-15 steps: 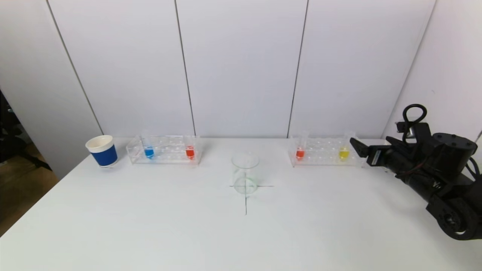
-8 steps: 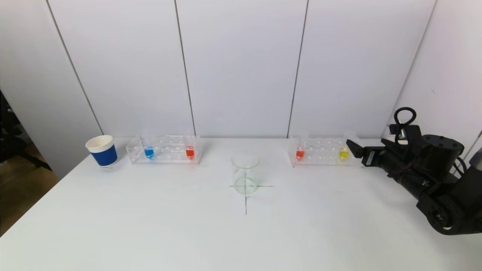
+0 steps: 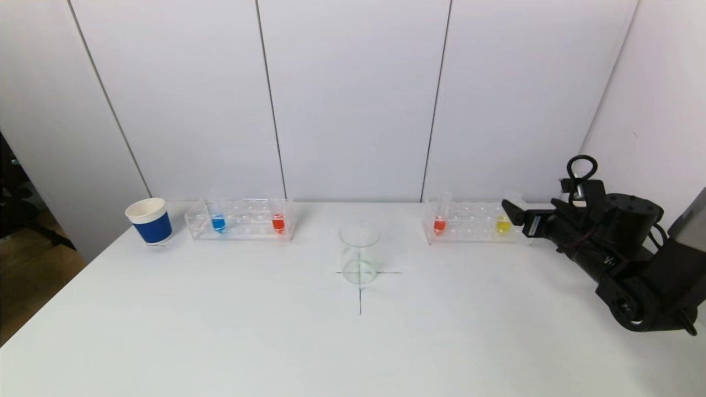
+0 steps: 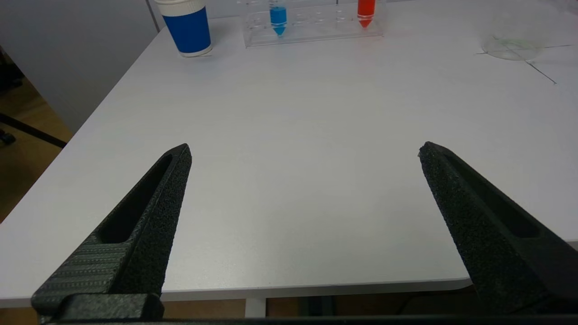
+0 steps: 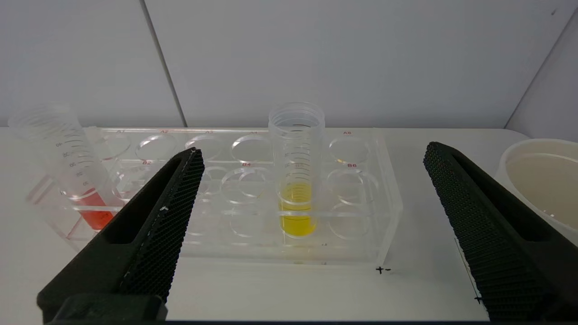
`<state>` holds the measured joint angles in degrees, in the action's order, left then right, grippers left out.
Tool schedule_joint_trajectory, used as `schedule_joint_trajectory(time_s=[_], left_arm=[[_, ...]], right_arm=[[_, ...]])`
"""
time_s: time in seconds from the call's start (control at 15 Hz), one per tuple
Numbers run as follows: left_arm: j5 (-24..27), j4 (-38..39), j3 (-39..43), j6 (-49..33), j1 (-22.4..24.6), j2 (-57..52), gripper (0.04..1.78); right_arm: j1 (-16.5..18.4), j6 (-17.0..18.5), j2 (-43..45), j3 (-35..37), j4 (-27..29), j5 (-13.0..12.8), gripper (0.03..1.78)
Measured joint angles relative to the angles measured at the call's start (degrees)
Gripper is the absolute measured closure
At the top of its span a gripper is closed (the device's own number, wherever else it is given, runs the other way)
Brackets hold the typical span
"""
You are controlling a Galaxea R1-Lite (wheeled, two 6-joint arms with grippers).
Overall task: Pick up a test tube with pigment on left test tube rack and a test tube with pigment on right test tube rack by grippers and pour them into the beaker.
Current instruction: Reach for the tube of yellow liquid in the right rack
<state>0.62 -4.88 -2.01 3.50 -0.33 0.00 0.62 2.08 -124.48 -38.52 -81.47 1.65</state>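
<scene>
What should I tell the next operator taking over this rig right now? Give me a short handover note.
Right pincer: open, empty, level with the yellow tube in the right rack, not touching it.
Left pincer: open, empty, high over the near table edge.
Left rack holds the blue tube and a red tube; the right rack also holds a red tube.
Beaker centre, empty.
Done: nothing picked up or poured.
Left: grasp one tube per rack, pour both.
</scene>
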Motion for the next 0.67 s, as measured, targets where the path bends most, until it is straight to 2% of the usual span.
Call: schedule_joint_trajectory(time_s=[0.67], left_arm=[[0.0, -0.02, 0.0, -0.02, 0.06, 0.0, 0.06]], right_arm=[[0.17, 0.0, -4.71, -4.67, 0.0, -0.17, 0.04]])
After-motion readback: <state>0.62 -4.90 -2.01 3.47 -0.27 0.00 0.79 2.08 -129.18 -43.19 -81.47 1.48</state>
